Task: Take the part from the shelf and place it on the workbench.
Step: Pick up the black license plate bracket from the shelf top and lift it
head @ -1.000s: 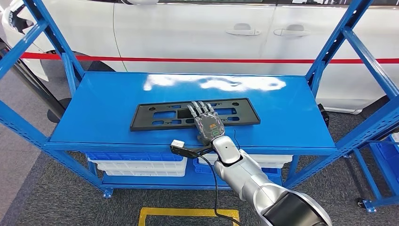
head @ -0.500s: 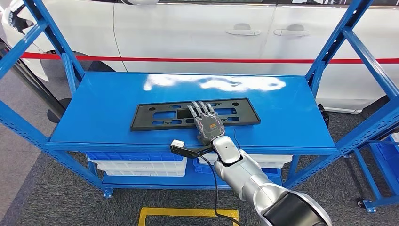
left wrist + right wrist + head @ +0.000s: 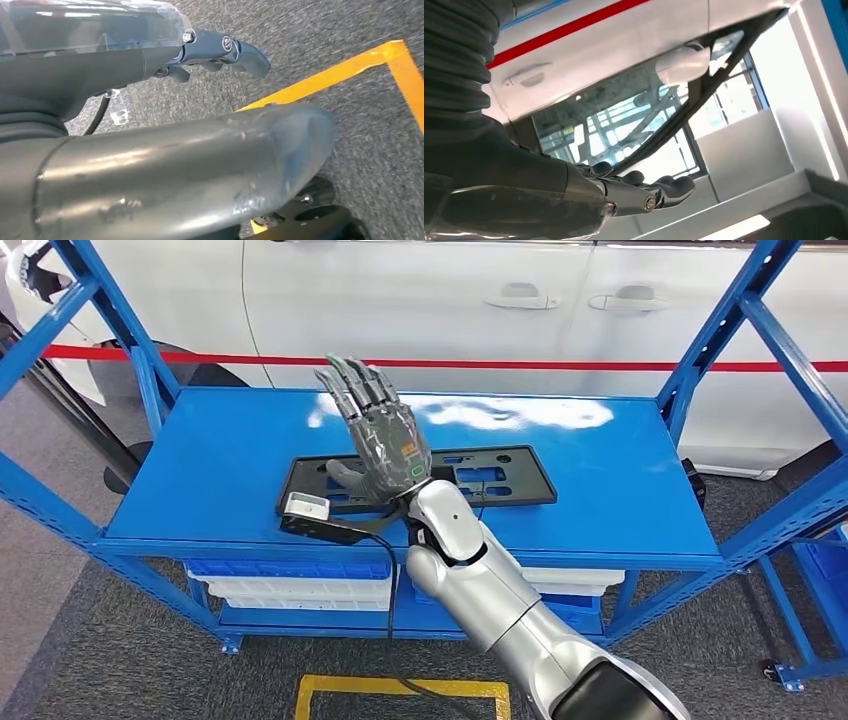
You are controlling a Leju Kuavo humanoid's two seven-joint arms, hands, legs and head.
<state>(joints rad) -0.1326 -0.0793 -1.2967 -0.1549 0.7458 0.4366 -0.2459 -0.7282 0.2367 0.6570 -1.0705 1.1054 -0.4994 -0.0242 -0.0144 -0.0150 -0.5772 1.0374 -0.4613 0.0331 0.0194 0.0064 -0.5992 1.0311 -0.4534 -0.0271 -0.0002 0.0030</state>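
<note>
flat black perforated part (image 3: 500,475) (rectangular), glossy blue shelf (image 3: 620,490)

I stand in a car workshop: blue steel shelf (image 3: 200,455), white car (image 3: 420,300) beyond, yellow floor tape (image 3: 400,688), stacked bins (image 3: 290,585).

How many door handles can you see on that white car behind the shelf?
2: one door handle just left of the door seam, the other door handle just right of it, both above the red stripe. Others may lie outside the picture.
</note>
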